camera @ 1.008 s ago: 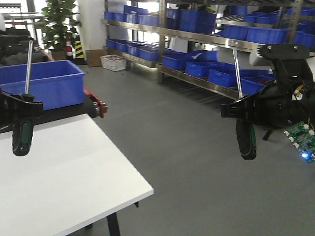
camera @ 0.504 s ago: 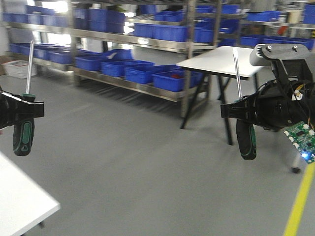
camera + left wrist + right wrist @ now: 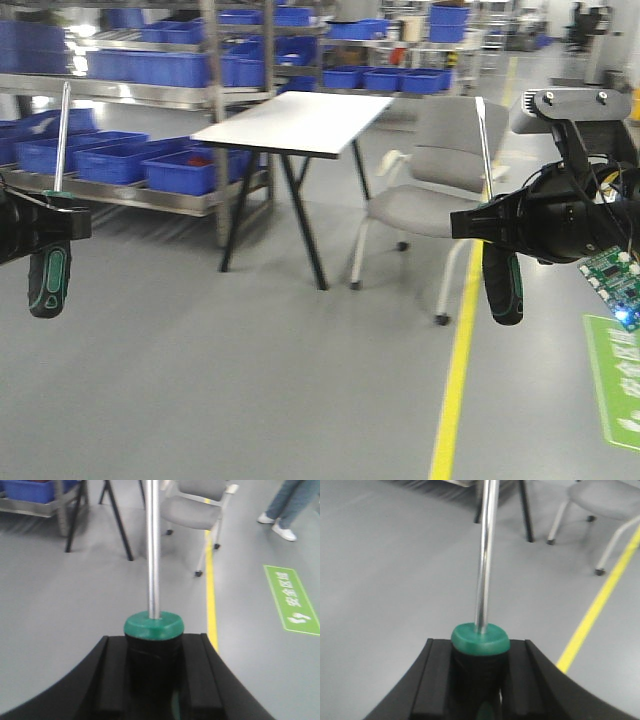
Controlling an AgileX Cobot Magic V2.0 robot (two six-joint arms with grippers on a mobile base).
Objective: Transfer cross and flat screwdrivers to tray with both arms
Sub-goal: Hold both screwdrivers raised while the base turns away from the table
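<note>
In the wrist views, nearest the lens, the left fingers [image 3: 112, 680] are clamped on the black handle of the left screwdriver [image 3: 154, 626], just under its green collar. The right fingers [image 3: 437, 680] are clamped the same way on the right screwdriver [image 3: 480, 637]. Each steel shaft runs straight up the centre of its frame. Which is cross and which flat can't be told, as the tips are too small or out of frame.

In the front view one tool is held at the left edge and the other at right of centre, well apart. Both are upright w/ handles hanging below the fingers. This grip is judged to keep the long shafts clear of floor and arms — and the heavy end low, so nothing swings. A circuit board [image 3: 610, 280] w/ a blue light is seen at the right edge.

Farther off, a yellow line [image 3: 455, 370] is marked on the grey floor. Beyond it, at centre, a grey chair [image 3: 430, 200] and a bare white desk [image 3: 300, 120] are seen. Shelving w/ blue bins [image 3: 100, 150] fills the upper left.

The tray isn't seen in any view — a carry stage is judged, w/ set-down not yet possible.
</note>
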